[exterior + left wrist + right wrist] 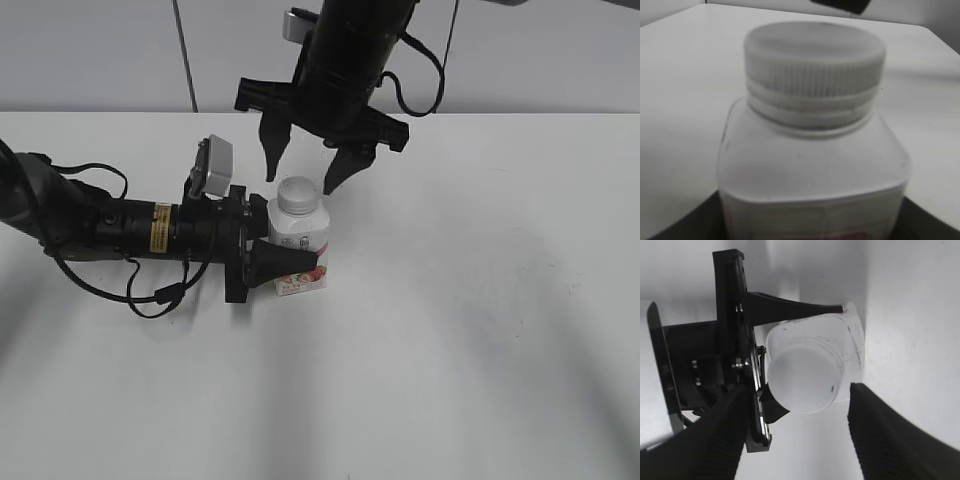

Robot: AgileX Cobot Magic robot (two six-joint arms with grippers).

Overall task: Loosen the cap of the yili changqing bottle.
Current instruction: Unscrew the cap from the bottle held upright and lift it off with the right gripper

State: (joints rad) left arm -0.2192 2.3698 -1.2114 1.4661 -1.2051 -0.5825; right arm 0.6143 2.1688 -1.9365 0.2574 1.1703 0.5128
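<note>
Two tools share this job; my left tool (290,262) grips the yili changqing bottle (298,252) upright on the table (480,320); my right tool (305,168) hangs spread open just above, the cap (802,380) directly beneath, between its fingers (880,435), untouched.

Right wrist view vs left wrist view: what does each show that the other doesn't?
Only the right wrist view: a top-down look at the right gripper, open, its ribbed fingers straddling the cap without touching it, and the left gripper clamped on the bottle's sides.

Only the left wrist view: a close side-on look at the cap's ribbed skirt and the neck ring beneath it, blurred.

Both: the cap seated on the yili changqing bottle, upright on the white table.
</note>
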